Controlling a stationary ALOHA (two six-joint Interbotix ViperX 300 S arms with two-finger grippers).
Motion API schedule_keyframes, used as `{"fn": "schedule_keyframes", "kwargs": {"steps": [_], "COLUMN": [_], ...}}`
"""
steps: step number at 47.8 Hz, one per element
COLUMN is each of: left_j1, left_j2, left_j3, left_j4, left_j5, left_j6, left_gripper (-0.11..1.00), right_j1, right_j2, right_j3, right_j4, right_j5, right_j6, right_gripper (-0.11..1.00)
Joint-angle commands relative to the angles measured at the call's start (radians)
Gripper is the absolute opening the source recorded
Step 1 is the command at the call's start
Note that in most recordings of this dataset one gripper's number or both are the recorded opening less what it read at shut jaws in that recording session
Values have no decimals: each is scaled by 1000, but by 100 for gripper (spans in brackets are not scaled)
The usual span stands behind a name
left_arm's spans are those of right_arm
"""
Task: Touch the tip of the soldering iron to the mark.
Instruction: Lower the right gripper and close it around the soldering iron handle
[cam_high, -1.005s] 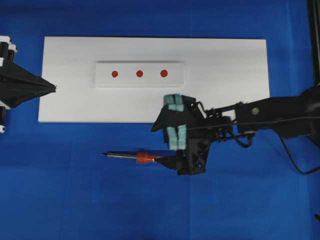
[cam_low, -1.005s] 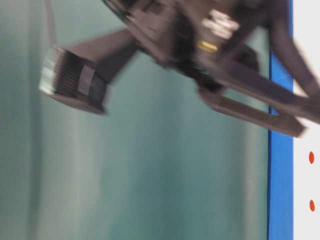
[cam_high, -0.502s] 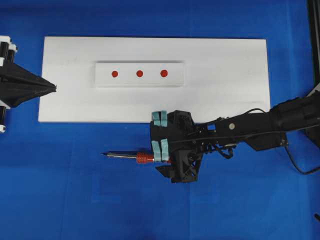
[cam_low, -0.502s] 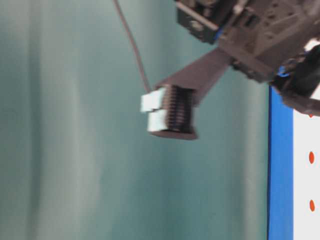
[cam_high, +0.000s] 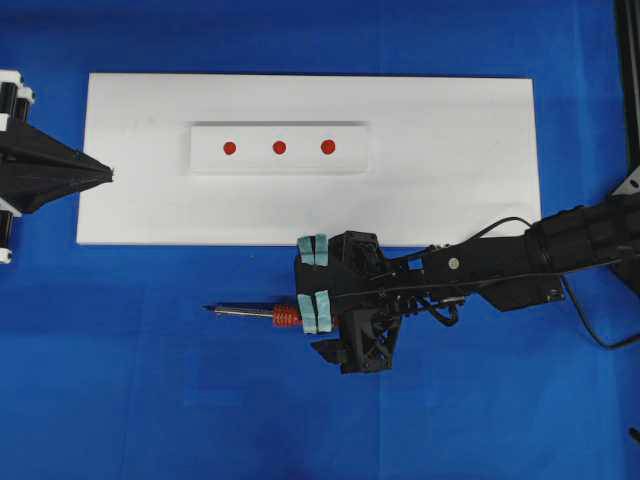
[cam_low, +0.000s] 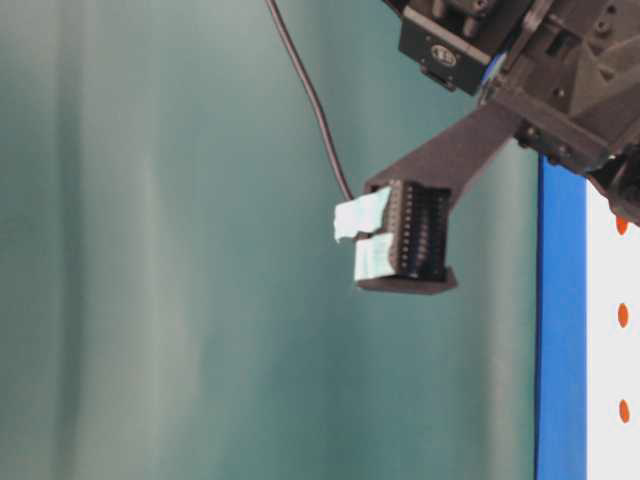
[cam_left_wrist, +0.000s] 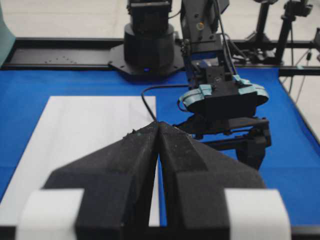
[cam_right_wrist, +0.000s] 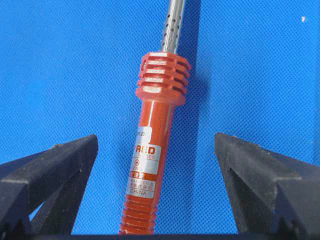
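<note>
Right gripper (cam_high: 312, 281) has descended over the red-handled, metal-shafted soldering iron (cam_high: 262, 313) on the blue worktop (cam_high: 150, 400), jaws wide astride its handle; grasp pending. Left gripper (cam_left_wrist: 159, 131) jaws closed, empty

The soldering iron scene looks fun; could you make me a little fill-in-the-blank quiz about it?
1. The soldering iron lies on the ____ cloth.
2. The small white block carries ____ red marks.
3. The right end effector has its jaws ____ on either side of the handle.
4. The left end effector has its jaws ____.

Missing words: blue; three; open; shut
</note>
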Motion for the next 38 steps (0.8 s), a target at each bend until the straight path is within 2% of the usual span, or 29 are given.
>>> {"fn": "schedule_keyframes", "kwargs": {"steps": [1, 5, 9, 13, 18, 30, 38], "left_j1": [3, 3, 3, 3, 3, 3, 3], "left_j2": [8, 6, 8, 8, 8, 8, 6], "left_j3": [-11, -9, -9, -9, -9, -11, -11], "left_j4": [-2, -3, -3, -3, -3, -3, -3], "left_j5": [-8, -9, -9, -9, -8, -8, -8], "left_j6": [-2, -3, -9, -17, -20, -21, -21], "left_gripper": [2, 2, 2, 2, 2, 2, 2], "right_j1": [6, 6, 5, 2, 2, 2, 0], "right_j2": [-9, -6, -6, -6, -6, -18, -74], "right_j3": [-23, -23, -25, -25, -23, -25, -23], "right_j4": [-3, -12, -25, -28, -28, -23, -20], "right_j5": [-8, -8, -12, -25, -55, -63, -32], "right_j6": [2, 2, 0, 0, 0, 3, 5], "right_gripper": [87, 76, 54, 29, 8, 7, 7]}}
